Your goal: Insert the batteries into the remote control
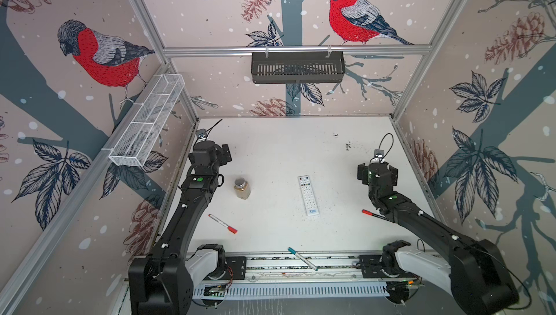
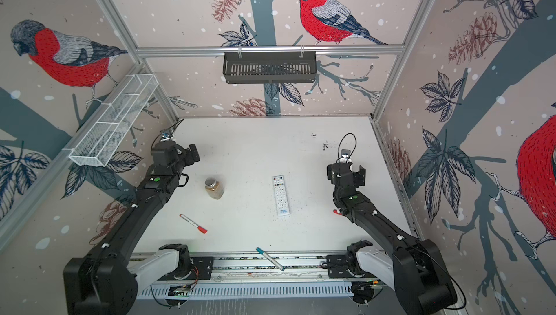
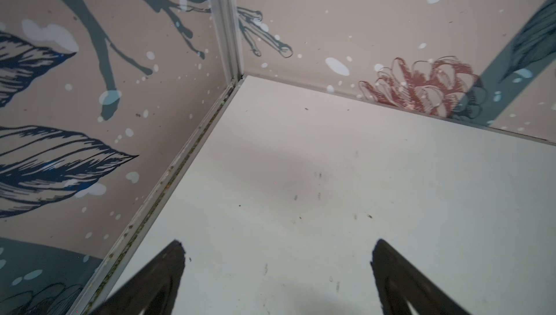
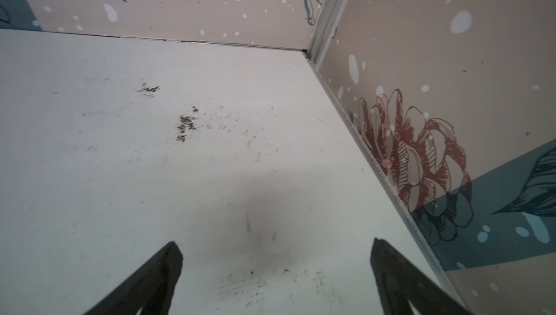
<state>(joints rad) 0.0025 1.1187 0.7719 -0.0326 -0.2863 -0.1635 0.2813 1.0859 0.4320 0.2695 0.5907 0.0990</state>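
The remote control point(image 1: 308, 195) point(image 2: 280, 195), slim and white, lies buttons-up on the white table, right of the middle, its blue logo towards the front. No batteries show in any view. My left gripper point(image 1: 210, 151) point(image 3: 278, 245) hovers at the table's left rear, facing the back-left corner. It is open, with only bare table between its fingers. My right gripper point(image 1: 377, 171) point(image 4: 275, 245) hangs to the right of the remote, a little further back, facing the back-right corner. It is open and empty too. Both grippers are well apart from the remote.
A small jar point(image 1: 242, 188) with a dark lid stands left of the remote. One red-capped marker point(image 1: 223, 223) lies front left; another point(image 1: 374, 214) is partly under my right arm. A teal-capped pen point(image 1: 302, 258) rests on the front rail. A black basket point(image 1: 298, 66) and a white mesh basket point(image 1: 147, 121) hang on the walls.
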